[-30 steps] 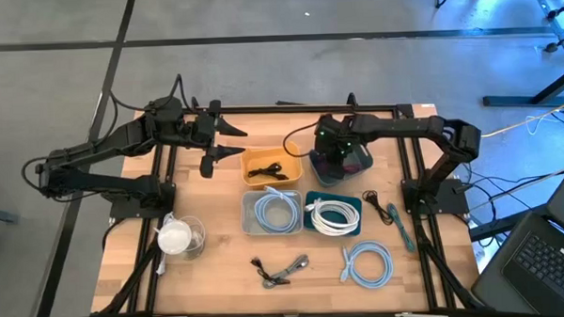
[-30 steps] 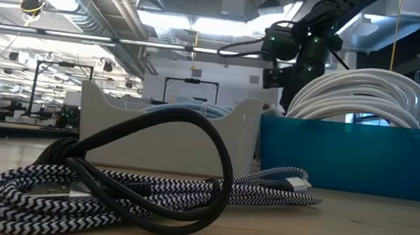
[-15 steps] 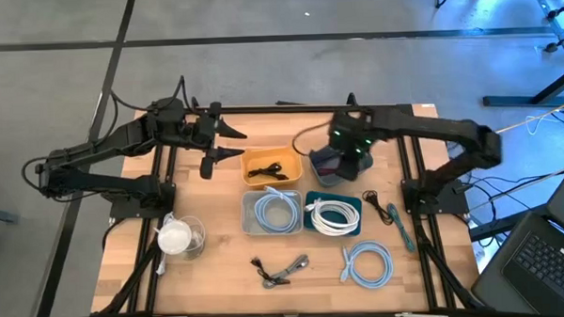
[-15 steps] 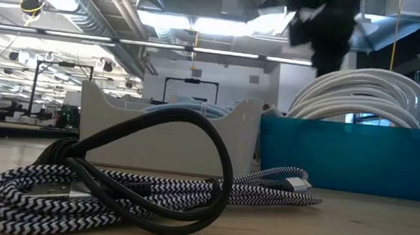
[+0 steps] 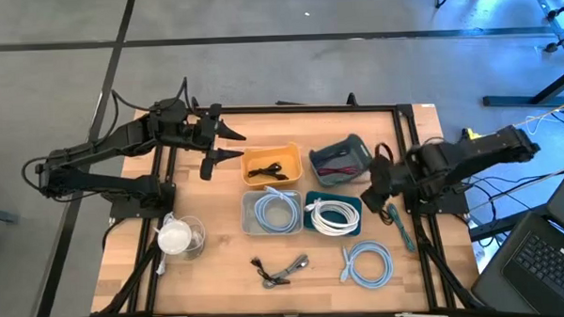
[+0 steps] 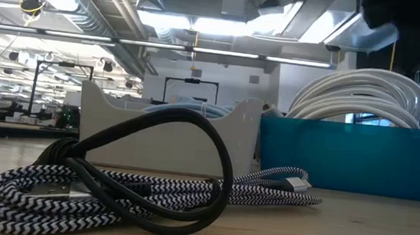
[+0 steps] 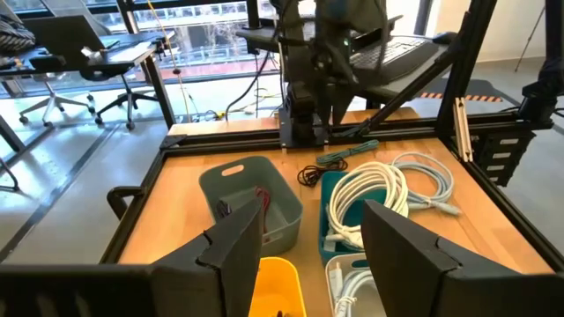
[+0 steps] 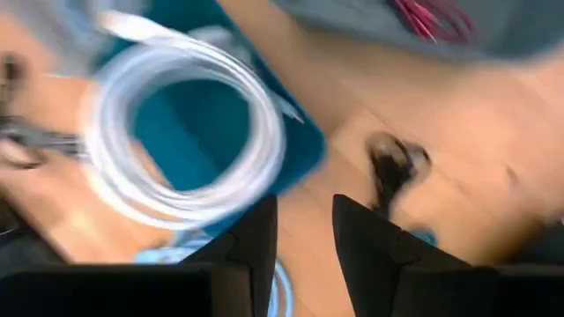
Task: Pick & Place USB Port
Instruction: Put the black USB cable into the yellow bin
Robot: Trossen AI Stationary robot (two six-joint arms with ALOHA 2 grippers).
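Several coiled USB cables lie about. A red one (image 5: 337, 160) is in the grey bin (image 5: 352, 148), a black one in the yellow bin (image 5: 271, 165), a light-blue one in the white bin (image 5: 270, 212) and a white one (image 8: 181, 132) in the teal bin (image 5: 333, 216). Loose on the table are a black-and-white braided cable (image 5: 282, 269), a light-blue coil (image 5: 367, 264) and a black-and-green cable (image 5: 387, 211). My right gripper (image 5: 375, 182) hovers open and empty between the grey bin and the black-and-green cable. My left gripper (image 5: 227, 146) waits open, left of the yellow bin.
A clear cup with something white in it (image 5: 178, 235) stands near the table's left edge. The table's black frame rails (image 5: 406, 164) run along its sides. Bare wood (image 5: 220, 274) shows at the near left. In the low view the braided cable (image 6: 114, 185) fills the foreground.
My right arm has drawn back from above the grey bin toward the table's right edge and a little toward the near edge, fast enough to blur. It now hangs over the bare wood right of the bins. The cables and bins have stayed where they were.
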